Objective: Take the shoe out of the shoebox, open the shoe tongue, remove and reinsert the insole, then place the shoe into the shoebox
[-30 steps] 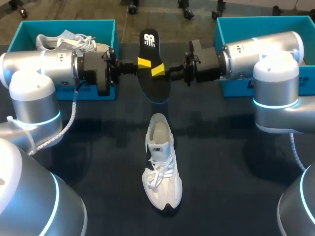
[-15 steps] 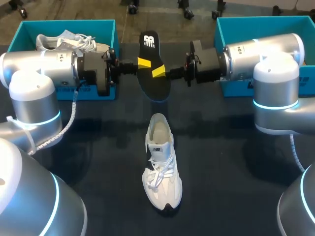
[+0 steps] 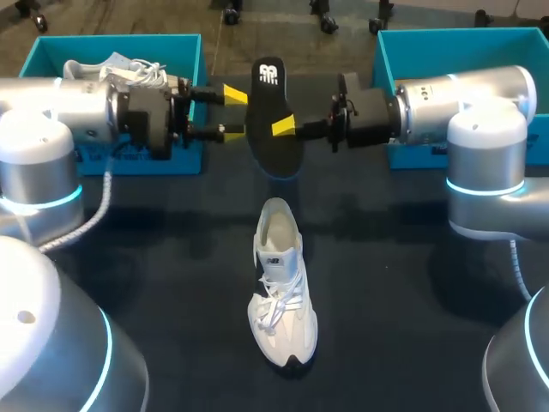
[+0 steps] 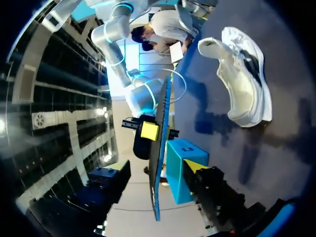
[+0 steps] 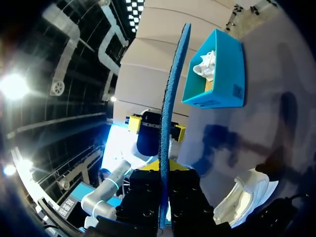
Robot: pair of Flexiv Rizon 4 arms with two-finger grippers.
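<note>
Insole (image 3: 274, 116) aloft between my two arms. The right gripper (image 3: 285, 129) is clamped on one long edge, both yellow tips pressed to the black foam. In the right wrist view the insole (image 5: 170, 98) stands edge-on between that gripper's own fingers (image 5: 148, 171), showing a thin blue line. My left gripper (image 3: 232, 114) comes in from the opposite side with its fingers spread wide, just beside the insole's other edge; I cannot tell whether either tip touches it.

The insole hangs above the table (image 3: 412, 283) with its long axis running from the near side to the far side. Its printed heel end points away from me and its broad face is turned up toward the head camera.

Below it a white shoe (image 3: 281, 283) lies on the dark tabletop along the same line — toe toward me, open collar toward the insole, laces loose.

Two blue boxes sit at the far corners: the left box (image 3: 184, 51) holds a second white shoe (image 3: 120, 73), while the right box (image 3: 386, 51) stands behind my right arm.
</note>
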